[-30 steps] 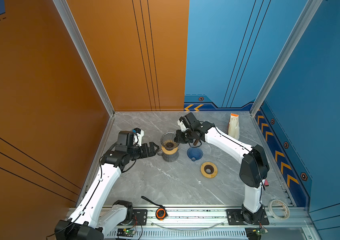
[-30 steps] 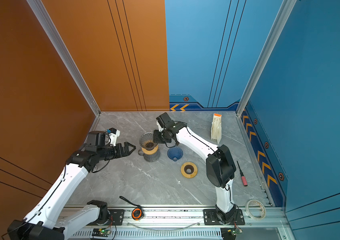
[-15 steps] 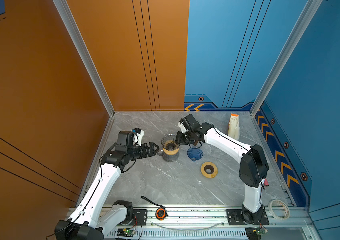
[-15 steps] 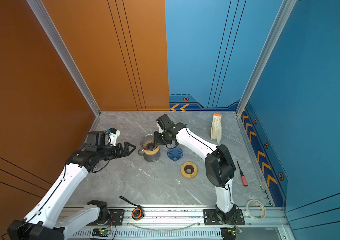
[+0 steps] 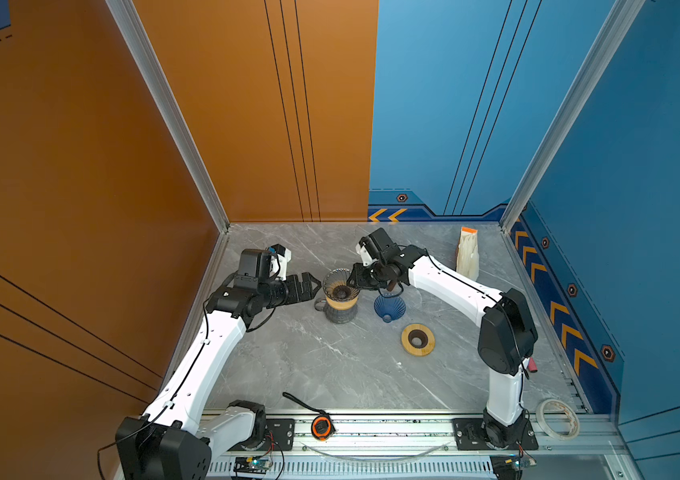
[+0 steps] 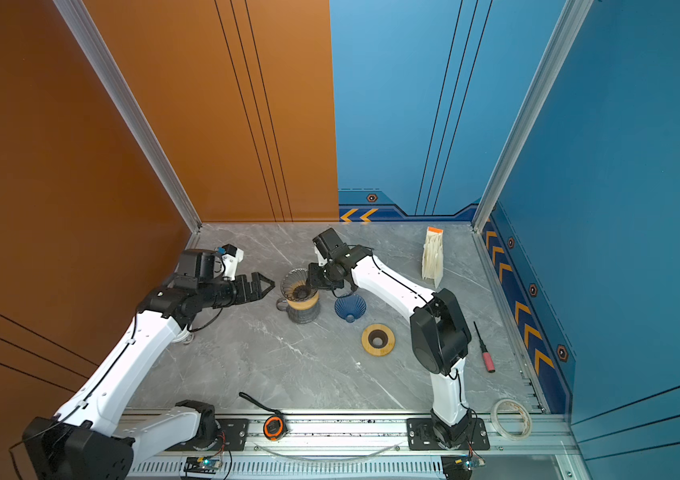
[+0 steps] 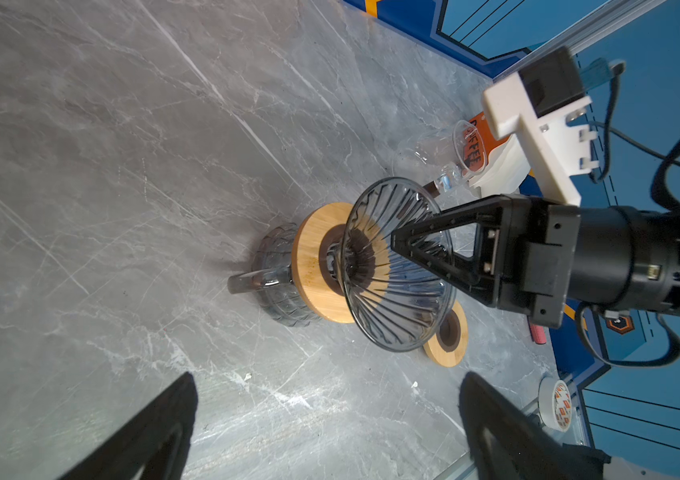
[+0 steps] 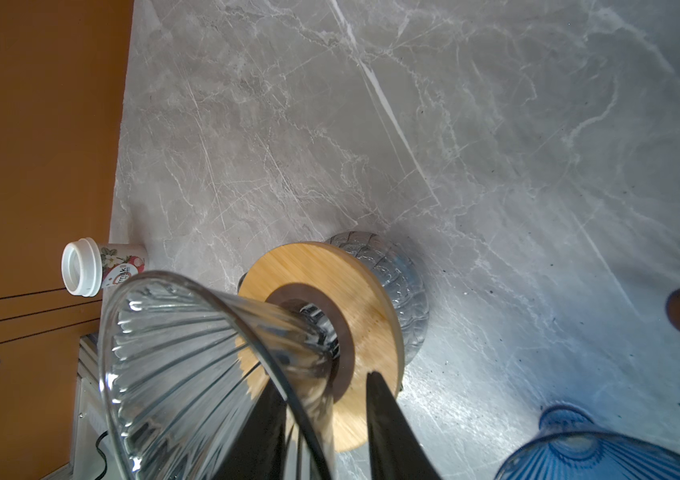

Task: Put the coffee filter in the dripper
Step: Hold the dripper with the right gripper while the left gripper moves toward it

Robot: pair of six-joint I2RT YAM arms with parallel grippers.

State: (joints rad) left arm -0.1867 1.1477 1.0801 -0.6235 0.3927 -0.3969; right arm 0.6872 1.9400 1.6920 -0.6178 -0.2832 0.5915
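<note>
Right wrist view: right gripper [image 8: 321, 384] stands parted astride the dripper [image 8: 172, 353] rim. It should lift clear without tipping it; the filters [image 5: 468, 257] sit bagged, well apart on the counter [image 5: 330, 365]. Left gripper [image 5: 313, 286] gapes, empty.

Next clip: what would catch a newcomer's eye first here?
The clear glass dripper atop a carafe, mid-table, with the right gripper at its rim, jaws parted astride it. The left gripper hangs wide open just beside it, holding nothing. A blue dripper lies nearby, and the filter pack stands at the back right.
</note>
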